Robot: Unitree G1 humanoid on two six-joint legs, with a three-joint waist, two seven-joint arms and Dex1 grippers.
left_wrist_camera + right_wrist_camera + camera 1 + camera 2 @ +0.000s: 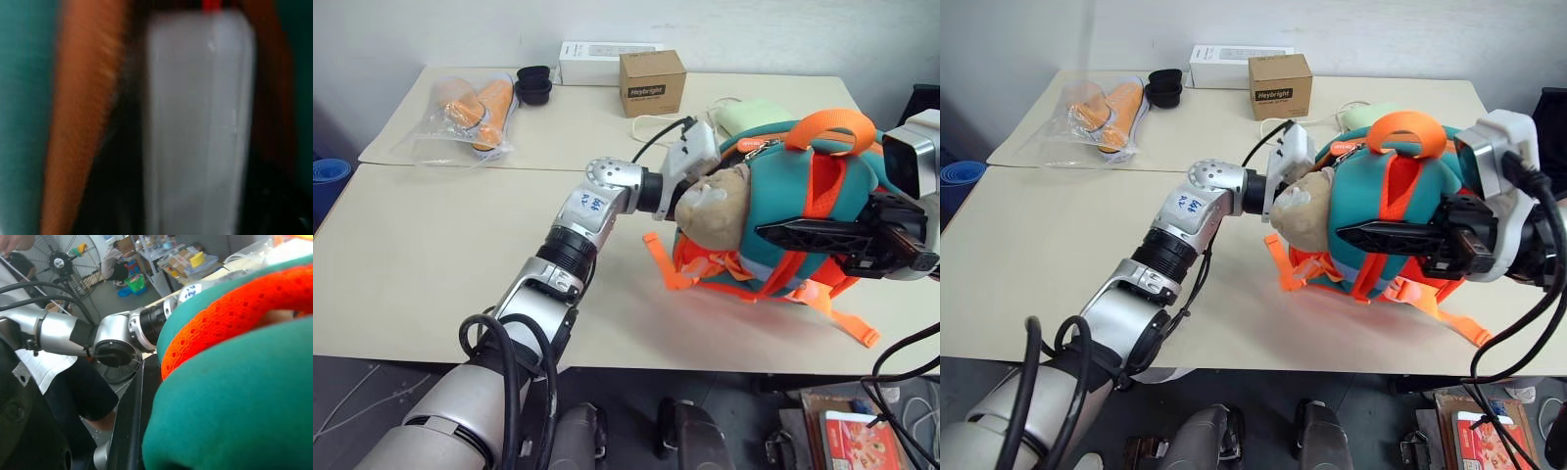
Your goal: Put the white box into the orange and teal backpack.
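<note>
The orange and teal backpack (793,211) lies on its side at the right of the table, its tan plush head (713,211) facing my left arm. My right gripper (803,232) is shut on the backpack's teal side, its black fingers (1400,235) lying level across it. My left wrist (690,157) reaches in behind the plush head at the pack's opening, and its gripper is hidden there. In the left wrist view the white box (200,122) stands very close, with orange and teal fabric (29,117) around it. The pack hides the box in both eye views.
At the table's far edge stand a long white carton (607,61) and a brown cardboard cube (652,83). At the far left lie two black cups (533,85) and a clear bag of orange items (475,113). A pale green thing (754,116) lies behind the backpack.
</note>
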